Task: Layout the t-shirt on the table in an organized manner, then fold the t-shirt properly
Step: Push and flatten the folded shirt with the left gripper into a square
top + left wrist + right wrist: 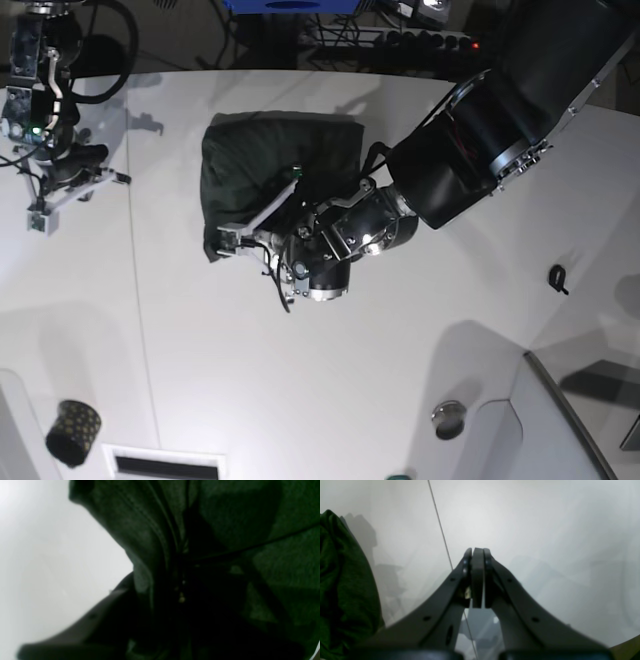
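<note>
A robotics lab, by the look of my surroundings: I work over a broad white table (330,400) with a curved edge, cables and a power strip (425,40) with a red light strung along its far side, and my own right arm at one corner.

I see a black cup with gold dots (73,432) lying tipped on its side at the lower left. Just right of it, at the bottom edge, there's a white rectangular panel with a dark slot (163,464). A small round metal fitting (449,418) sits lower right, beside a raised white ledge (560,420). A small black clip-like bit (558,277) lies far right. Cables and a power strip (425,38) run along the back. One red light shows there.
</note>
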`<action>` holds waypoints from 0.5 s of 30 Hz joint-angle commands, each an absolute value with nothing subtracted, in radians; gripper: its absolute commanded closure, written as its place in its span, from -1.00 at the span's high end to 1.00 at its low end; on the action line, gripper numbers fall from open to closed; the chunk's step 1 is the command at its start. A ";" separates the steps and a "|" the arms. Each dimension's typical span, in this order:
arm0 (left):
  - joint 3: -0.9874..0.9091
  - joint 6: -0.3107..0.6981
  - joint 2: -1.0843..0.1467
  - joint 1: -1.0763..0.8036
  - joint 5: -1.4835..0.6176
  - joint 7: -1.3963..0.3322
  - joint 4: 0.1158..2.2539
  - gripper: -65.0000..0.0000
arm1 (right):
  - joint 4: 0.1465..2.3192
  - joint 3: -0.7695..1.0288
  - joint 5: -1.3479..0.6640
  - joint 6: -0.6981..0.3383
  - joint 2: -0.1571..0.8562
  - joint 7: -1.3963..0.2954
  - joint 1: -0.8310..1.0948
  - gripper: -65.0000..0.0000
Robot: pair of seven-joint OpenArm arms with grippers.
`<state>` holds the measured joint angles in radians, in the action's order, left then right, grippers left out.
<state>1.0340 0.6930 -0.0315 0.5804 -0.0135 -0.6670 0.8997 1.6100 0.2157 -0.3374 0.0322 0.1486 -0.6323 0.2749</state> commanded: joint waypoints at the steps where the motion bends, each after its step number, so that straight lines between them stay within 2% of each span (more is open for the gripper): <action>1: 1.029 0.698 -0.028 0.619 -0.008 -0.673 0.909 -0.34 | 1.627 0.217 -0.340 0.027 0.160 -0.616 0.266 -0.99; 4: 1.029 0.698 -0.028 0.642 -0.008 -0.674 0.909 0.11 | 1.627 0.217 -0.340 0.027 0.160 -0.616 0.266 -0.99; 7: 1.024 0.698 -0.028 0.664 -0.008 -0.674 0.909 0.44 | 1.627 0.217 -0.338 0.027 0.160 -0.616 0.266 -0.99; 10: 1.018 0.698 -0.028 0.682 -0.010 -0.674 0.909 0.56 | 1.627 0.217 -0.338 0.027 0.160 -0.616 0.265 -0.99; 15: 1.017 0.698 -0.044 0.713 -0.012 -0.674 0.977 0.55 | 1.627 0.217 -0.338 0.027 0.160 -0.616 0.263 -0.99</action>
<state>1.0264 0.7006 -0.0502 0.6777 -0.0078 -0.6819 0.9596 1.6100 0.2157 -0.3374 0.0322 0.1486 -0.6319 0.2714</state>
